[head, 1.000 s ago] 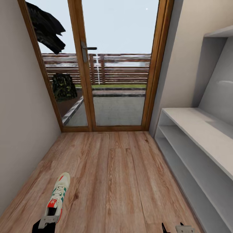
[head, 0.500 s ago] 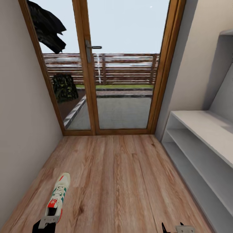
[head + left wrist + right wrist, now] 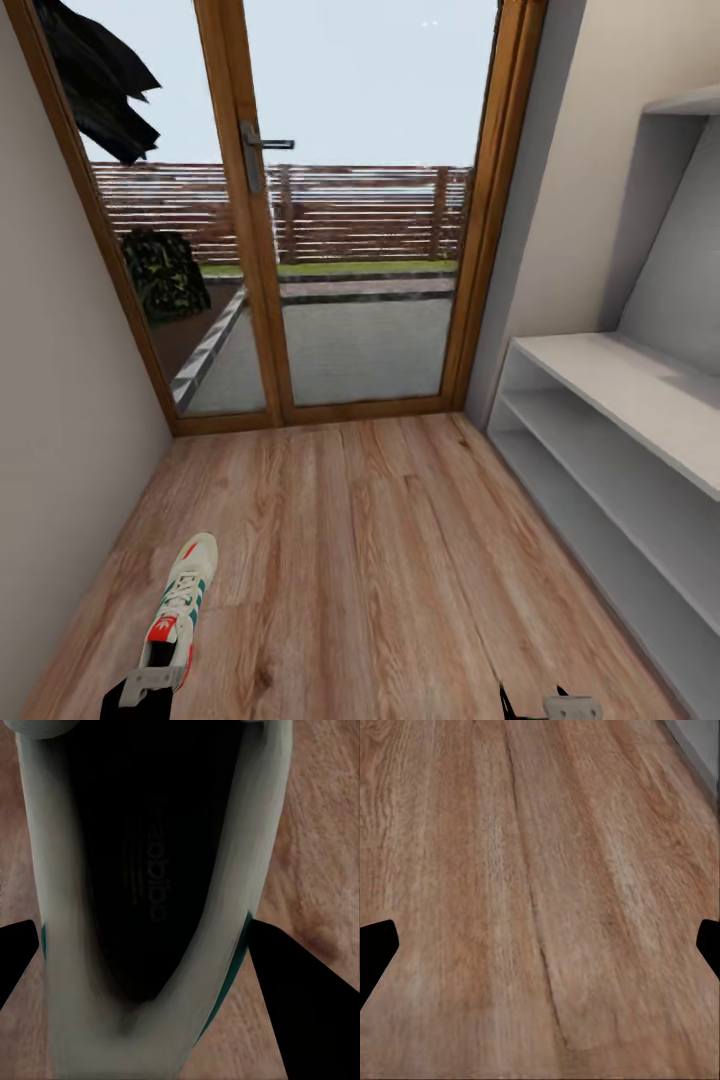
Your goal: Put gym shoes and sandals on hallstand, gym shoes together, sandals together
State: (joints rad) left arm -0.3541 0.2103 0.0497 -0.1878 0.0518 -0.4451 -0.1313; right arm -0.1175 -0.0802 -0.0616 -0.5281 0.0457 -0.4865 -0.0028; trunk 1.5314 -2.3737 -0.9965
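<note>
Left gripper (image 3: 140,690) sits at the lower left of the head view, clamped on the heel of one gym shoe (image 3: 178,605). The shoe points up-frame, toe toward the door, cream upper with green stripes and a red tongue patch visible. Left wrist view confirms it: the shoe's dark opening (image 3: 150,870) sits between the two black fingers (image 3: 300,997), which flank the heel walls on either side, wood planks behind.

Right gripper (image 3: 548,706) is at the bottom edge, right of centre in the head view. In the right wrist view its fingertips (image 3: 375,949) sit at the two far edges of the frame, spread wide, nothing between them, bare corridor floor (image 3: 540,900) beyond.

Hallstand (image 3: 620,420) runs along the right side of the head view: light grey, two open shelf rows. Glazed wooden door (image 3: 350,220) fills the upper centre, with handle (image 3: 262,150) at upper left of centre. Plain wall (image 3: 60,400) on the left.
</note>
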